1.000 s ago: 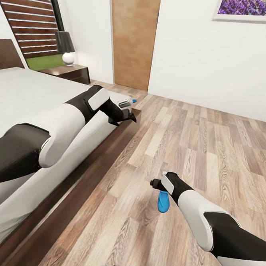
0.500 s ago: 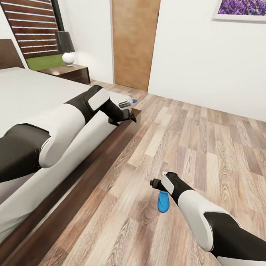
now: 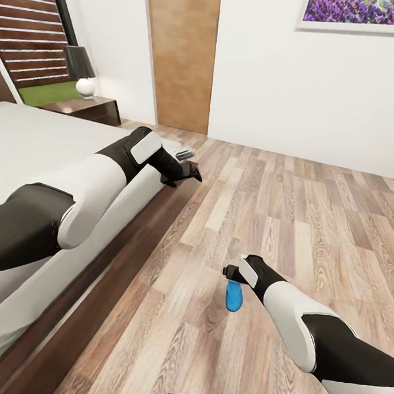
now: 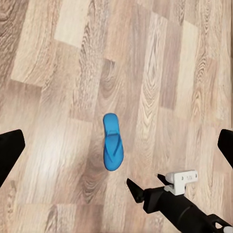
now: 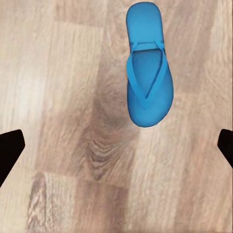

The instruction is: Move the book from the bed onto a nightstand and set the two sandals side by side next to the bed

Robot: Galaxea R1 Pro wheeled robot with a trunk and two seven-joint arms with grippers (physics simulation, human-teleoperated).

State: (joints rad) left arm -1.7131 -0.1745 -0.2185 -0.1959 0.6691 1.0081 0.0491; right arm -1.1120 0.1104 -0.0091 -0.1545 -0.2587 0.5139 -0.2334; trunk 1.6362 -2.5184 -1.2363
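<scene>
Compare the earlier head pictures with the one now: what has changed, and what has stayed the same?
The whole head view has shifted, so the camera moved. The blue sandal lies flat on the wood floor as before, under the right gripper. Both arms keep their poses; nothing was grasped or released.

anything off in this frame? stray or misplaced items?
One bright blue flip-flop sandal lies alone, strap up, out on the brown wood-plank floor, set well away from the dark-framed bed with no partner beside it. The right hand hovers above it, fingers spread wide. Nothing looks spilled or damaged.
</scene>
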